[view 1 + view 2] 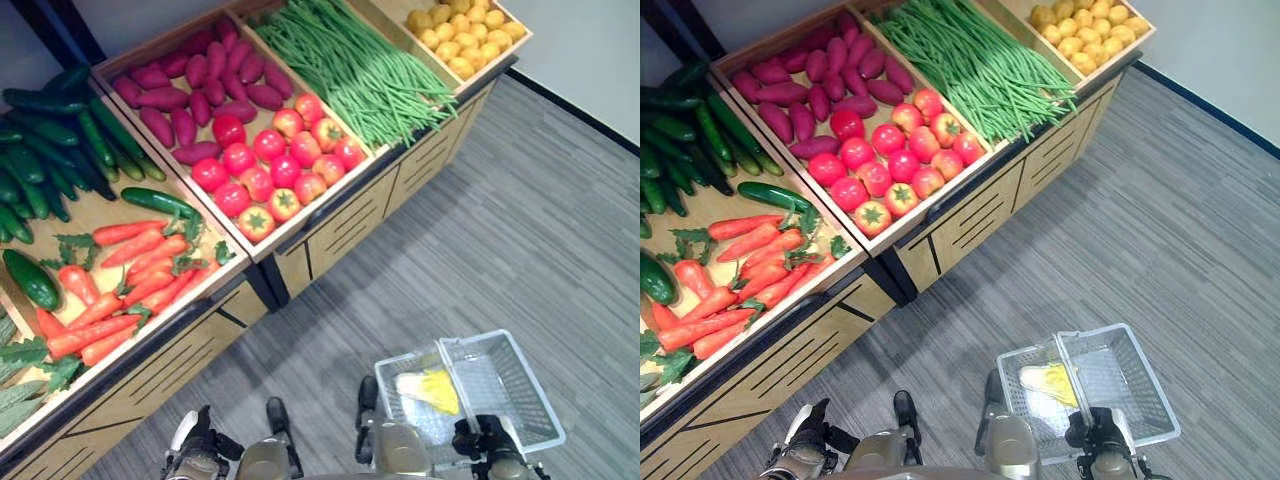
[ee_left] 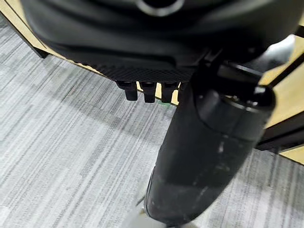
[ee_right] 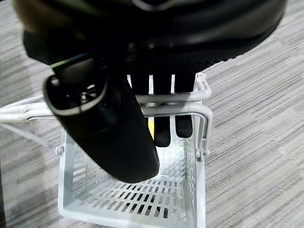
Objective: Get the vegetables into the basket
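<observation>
Early stage by my read: basket hangs off the floor near right with one yellow item in it, while carrots, tomatoes, cucumbers and beans all lie on the counter. Right hand has its fingers hooked round the basket handles. Left hand hangs near the counter front, fingers relaxed, holding nothing; nearly all the picking is left.

A long produce stand runs diagonally across the floor. From left to right its bins hold cucumbers behind carrots, sweet potatoes behind tomatoes, then green beans and lemons. The basket hangs before the stand at the right, with a yellow-and-white cabbage in it.
</observation>
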Motion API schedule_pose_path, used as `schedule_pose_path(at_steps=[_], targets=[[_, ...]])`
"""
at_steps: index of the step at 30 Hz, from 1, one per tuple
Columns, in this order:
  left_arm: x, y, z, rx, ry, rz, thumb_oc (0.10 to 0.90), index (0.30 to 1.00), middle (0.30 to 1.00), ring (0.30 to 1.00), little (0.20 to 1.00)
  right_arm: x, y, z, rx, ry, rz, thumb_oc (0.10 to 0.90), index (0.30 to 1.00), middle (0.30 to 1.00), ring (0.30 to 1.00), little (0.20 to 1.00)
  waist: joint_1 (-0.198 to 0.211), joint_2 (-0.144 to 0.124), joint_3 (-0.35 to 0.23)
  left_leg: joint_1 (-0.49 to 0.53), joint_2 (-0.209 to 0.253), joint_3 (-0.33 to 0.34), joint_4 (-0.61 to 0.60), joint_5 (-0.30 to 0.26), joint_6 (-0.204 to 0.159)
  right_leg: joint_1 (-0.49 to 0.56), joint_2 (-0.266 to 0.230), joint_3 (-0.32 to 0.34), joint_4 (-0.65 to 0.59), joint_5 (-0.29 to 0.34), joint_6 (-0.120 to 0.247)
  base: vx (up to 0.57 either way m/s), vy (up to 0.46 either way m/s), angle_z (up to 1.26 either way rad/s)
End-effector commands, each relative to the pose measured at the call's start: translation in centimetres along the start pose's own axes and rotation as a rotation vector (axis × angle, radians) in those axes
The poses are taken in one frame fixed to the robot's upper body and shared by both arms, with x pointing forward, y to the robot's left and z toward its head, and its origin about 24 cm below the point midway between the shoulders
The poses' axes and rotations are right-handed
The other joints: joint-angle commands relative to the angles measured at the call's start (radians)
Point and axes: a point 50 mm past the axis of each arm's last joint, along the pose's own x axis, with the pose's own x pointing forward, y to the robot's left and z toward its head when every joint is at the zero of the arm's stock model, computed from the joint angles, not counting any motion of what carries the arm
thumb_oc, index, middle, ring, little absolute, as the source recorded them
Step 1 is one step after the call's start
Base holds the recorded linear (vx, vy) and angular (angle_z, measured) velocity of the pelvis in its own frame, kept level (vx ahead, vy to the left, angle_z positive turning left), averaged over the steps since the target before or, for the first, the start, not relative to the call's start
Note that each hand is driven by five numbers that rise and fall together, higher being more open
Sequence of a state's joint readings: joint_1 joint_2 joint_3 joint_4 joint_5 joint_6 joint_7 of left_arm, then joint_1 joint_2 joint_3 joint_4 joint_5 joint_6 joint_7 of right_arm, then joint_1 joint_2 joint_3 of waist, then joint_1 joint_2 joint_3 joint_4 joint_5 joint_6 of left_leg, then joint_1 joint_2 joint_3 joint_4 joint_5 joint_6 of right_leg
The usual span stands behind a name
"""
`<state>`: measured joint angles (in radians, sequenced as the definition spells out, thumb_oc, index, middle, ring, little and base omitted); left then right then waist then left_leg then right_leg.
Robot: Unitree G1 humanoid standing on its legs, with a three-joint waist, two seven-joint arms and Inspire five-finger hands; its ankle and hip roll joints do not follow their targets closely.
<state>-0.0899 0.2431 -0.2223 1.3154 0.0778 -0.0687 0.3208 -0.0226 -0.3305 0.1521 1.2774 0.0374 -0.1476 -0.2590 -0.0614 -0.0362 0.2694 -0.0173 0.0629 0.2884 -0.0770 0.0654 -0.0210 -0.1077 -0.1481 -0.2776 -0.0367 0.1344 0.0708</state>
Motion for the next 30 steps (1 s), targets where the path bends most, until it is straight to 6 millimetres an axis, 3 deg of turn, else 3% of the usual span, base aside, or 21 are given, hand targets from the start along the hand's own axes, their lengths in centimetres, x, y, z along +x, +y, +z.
schedule_pose_path(at_steps=[1,5,9,11,12,15,18,20,24,28,30], targets=[[0.3,1.4,-0.4,-0.009,0.02,0.051,0.9,1.0,1.0,1.0,1.0,0.4,-1.2,0.8,-0.012,-0.031,-0.037,0.4,0.3,0.3,0.3,0.3,0.02,-0.035,-0.004,-0.022,0.041,-0.05,0.08,-0.066,-0.035,0.05,-0.033,0.081,0.08,-0.102,0.094,0.05,0.214,0.09],[0.3,1.4,-0.4,-0.036,0.018,0.054,0.9,1.0,1.0,1.0,1.0,0.4,-0.8,1.0,-0.036,-0.03,-0.018,0.4,0.3,0.3,0.3,0.3,0.042,-0.045,-0.011,-0.009,0.008,-0.061,0.067,-0.085,-0.007,0.038,-0.059,0.09,0.126,-0.082,0.125,0.04,0.214,0.04],[0.2,1.4,-1.0,-0.06,0.038,0.053,0.9,1.0,1.0,1.0,1.0,0.4,-0.6,1.1,-0.027,-0.024,-0.015,0.4,0.3,0.3,0.3,0.3,0.051,-0.036,-0.009,0.019,-0.01,-0.067,0.024,-0.077,0.008,0.011,-0.086,0.088,0.226,-0.055,0.145,0.02,0.111,0.06],[0.3,1.6,-0.8,-0.064,0.03,0.062,0.9,1.0,1.0,1.0,1.0,0.4,-0.3,1.2,0.018,-0.021,-0.02,0.4,0.3,0.3,0.3,0.3,0.042,-0.019,-0.005,0.029,-0.015,-0.116,-0.01,-0.059,0.004,-0.02,-0.06,0.166,0.261,-0.05,0.149,0.04,0.043,0.11],[0.3,1.6,-0.8,-0.064,0.03,0.062,0.9,1.0,1.0,1.0,1.0,0.4,-0.4,1.2,0.018,-0.021,-0.02,0.4,0.3,0.3,0.3,0.3,0.041,-0.018,-0.004,0.03,-0.015,-0.117,-0.01,-0.059,0.004,-0.018,-0.059,0.165,0.261,-0.051,0.148,0.05,-0.02,0.33],[0.4,2.4,-1.1,-0.116,0.054,0.099,0.9,1.0,1.0,1.0,1.0,0.3,0.2,1.2,0.05,-0.012,-0.018,0.4,0.3,0.3,0.3,0.3,0.041,-0.019,-0.011,0.039,0.0,-0.149,-0.01,-0.059,-0.017,-0.011,-0.07,0.2,0.142,-0.064,0.139,0.08,-0.096,0.85],[0.5,2.9,-1.3,-0.166,0.068,0.121,0.9,1.0,1.0,1.0,1.0,0.2,0.5,1.0,0.057,-0.004,-0.008,0.4,0.3,0.3,0.3,0.3,0.04,-0.022,-0.009,0.045,0.008,-0.174,-0.005,-0.06,-0.023,-0.027,-0.062,0.248,0.137,-0.063,0.141,0.07,-0.14,0.28],[0.4,3.5,-2.5,-0.214,0.117,0.148,0.9,1.0,1.0,1.0,1.0,0.0,0.7,0.3,0.055,0.015,-0.001,0.4,0.3,0.3,0.3,0.3,0.049,-0.037,-0.021,0.047,0.029,-0.184,-0.008,-0.047,-0.045,0.008,-0.05,0.218,0.089,-0.078,0.13,0.05,-0.283,0.62],[0.2,3.8,-3.3,-0.296,0.165,0.174,0.9,1.0,1.0,1.0,1.0,0.0,0.1,0.1,0.055,0.018,-0.016,0.4,0.3,0.3,0.3,0.3,0.048,-0.032,-0.035,0.023,0.062,-0.196,-0.01,-0.021,-0.069,0.04,-0.014,0.187,0.015,-0.069,0.112,0.0,-0.249,0.15],[0.0,3.8,-4.2,-0.48,0.239,0.229,0.9,1.0,1.0,1.0,1.0,0.0,-0.3,-0.5,0.051,0.029,-0.025,0.4,0.3,0.3,0.3,0.3,0.047,-0.027,-0.047,0.012,0.083,-0.202,-0.01,-0.006,-0.091,0.072,0.006,0.164,-0.03,-0.068,0.1,0.01,-0.108,0.1],[-0.3,4.1,-5.2,-0.689,0.311,0.3,0.9,1.0,1.0,1.0,1.0,-0.2,-0.3,-1.3,0.04,0.055,-0.023,0.4,0.3,0.3,0.3,0.3,0.045,-0.023,-0.056,0.019,0.09,-0.201,-0.01,-0.004,-0.097,0.09,0.011,0.16,-0.038,-0.073,0.093,0.02,-0.042,0.11]])
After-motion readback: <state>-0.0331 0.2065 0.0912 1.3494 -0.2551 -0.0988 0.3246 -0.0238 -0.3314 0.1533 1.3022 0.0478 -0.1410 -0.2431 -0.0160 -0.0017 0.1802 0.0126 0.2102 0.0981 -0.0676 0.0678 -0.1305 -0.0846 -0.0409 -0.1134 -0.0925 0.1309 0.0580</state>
